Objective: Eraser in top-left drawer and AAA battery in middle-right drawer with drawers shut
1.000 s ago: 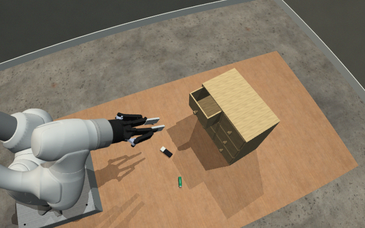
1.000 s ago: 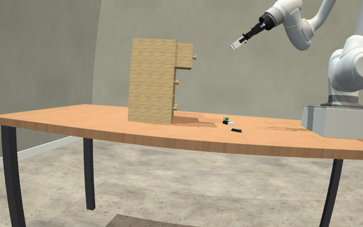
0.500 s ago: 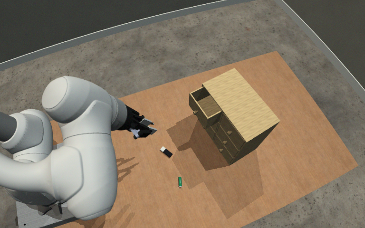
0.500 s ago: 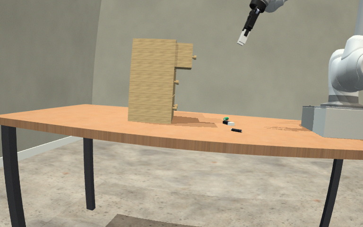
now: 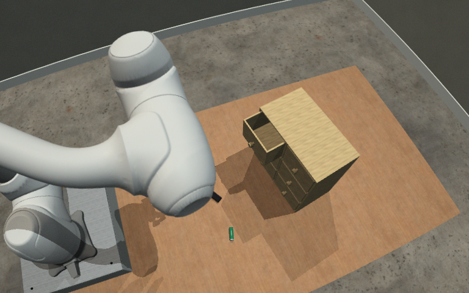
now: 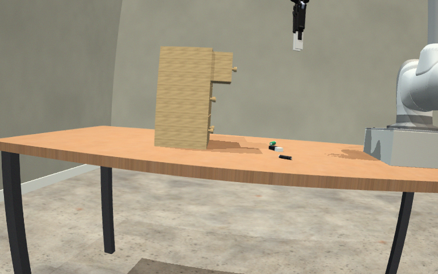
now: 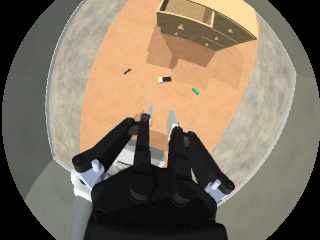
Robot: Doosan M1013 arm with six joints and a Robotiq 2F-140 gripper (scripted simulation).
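Note:
The small wooden chest (image 5: pixel 311 138) (image 6: pixel 182 96) (image 7: pixel 234 23) stands on the table. Its top-left drawer (image 5: pixel 267 134) (image 6: pixel 222 67) (image 7: pixel 183 8) is pulled partly out and looks empty; the other drawers are in. The black-and-white eraser (image 6: pixel 276 148) (image 7: pixel 164 80) lies on the table in front of the chest; in the top view only its black end (image 5: pixel 217 196) shows past the arm. The green battery (image 5: pixel 231 234) (image 6: pixel 273 142) (image 7: pixel 196 91) lies near it. My gripper (image 6: pixel 297 45) (image 7: pixel 160 113) hangs high above the table, pointing down, nearly shut with nothing between the fingers.
A small black cylinder (image 6: pixel 285 157) (image 7: pixel 127 71) lies on the table toward the robot base (image 5: pixel 86 221) (image 6: pixel 397 145). The big white arm (image 5: pixel 155 138) hides much of the table in the top view.

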